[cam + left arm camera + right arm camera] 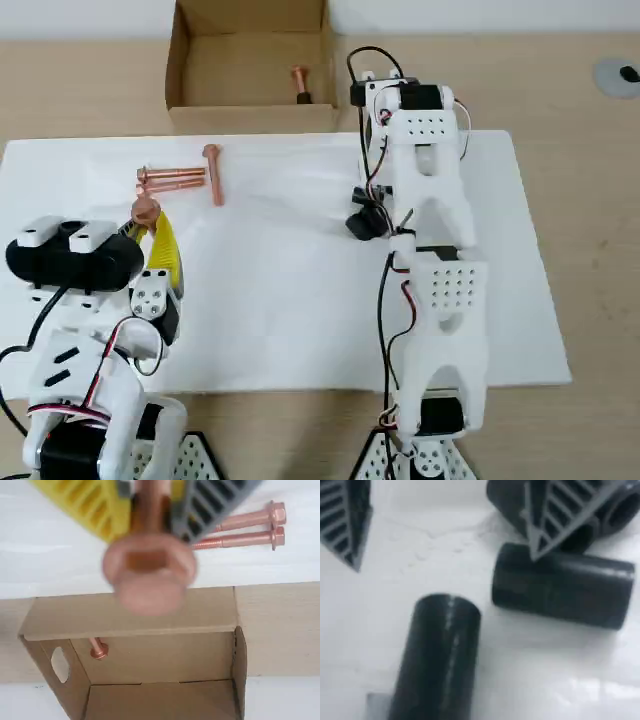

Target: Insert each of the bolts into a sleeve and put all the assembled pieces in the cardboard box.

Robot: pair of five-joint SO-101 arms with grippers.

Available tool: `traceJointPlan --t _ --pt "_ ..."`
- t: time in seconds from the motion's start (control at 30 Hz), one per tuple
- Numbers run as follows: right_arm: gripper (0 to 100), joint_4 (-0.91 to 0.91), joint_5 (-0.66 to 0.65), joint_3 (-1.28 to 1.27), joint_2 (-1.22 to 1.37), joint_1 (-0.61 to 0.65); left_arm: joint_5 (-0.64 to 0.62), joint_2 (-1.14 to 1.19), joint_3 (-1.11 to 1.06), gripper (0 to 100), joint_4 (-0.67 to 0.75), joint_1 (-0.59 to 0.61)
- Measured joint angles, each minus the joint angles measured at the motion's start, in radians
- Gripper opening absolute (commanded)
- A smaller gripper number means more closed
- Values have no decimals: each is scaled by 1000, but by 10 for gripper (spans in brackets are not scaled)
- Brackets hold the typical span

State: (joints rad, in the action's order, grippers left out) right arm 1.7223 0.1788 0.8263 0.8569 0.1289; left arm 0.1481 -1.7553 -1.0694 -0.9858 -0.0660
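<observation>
Loose bolts [178, 173] before cardboard box [250, 118]

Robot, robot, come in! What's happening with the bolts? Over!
Left gripper shut on a bolt. Right gripper open over the sleeves. Three loose bolts; one piece in the box. Nothing in the way.

A light wooden table [585, 190] is seen from above. Much of its top is covered by a white sheet [290, 310]. A round grey fitting [612, 75] is set into the wood near the far corner. A white surface [480, 15] is seen beyond the far edge.
</observation>
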Motion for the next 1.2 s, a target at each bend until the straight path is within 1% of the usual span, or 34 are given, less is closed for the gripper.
traceJointPlan --t 0.2,0.23,0.63,0.73,0.97,1.07,1.2 --pt "46 0 0 25 21 -2 0 0 0 9 0 0" --pt "27 0 0 26 23 -2 0 0 0 9 0 0" --pt "26 2 2 26 25 -5 -2 0 0 9 0 0" --pt "27 3 -35 41 31 -5 -3 0 0 9 0 0" --pt "108 49 -114 180 41 0 -3 0 0 9 0 0" --pt "112 49 -126 249 41 -8 -3 0 0 9 0 0" --pt "112 44 -130 265 41 -26 -3 0 0 9 0 0"
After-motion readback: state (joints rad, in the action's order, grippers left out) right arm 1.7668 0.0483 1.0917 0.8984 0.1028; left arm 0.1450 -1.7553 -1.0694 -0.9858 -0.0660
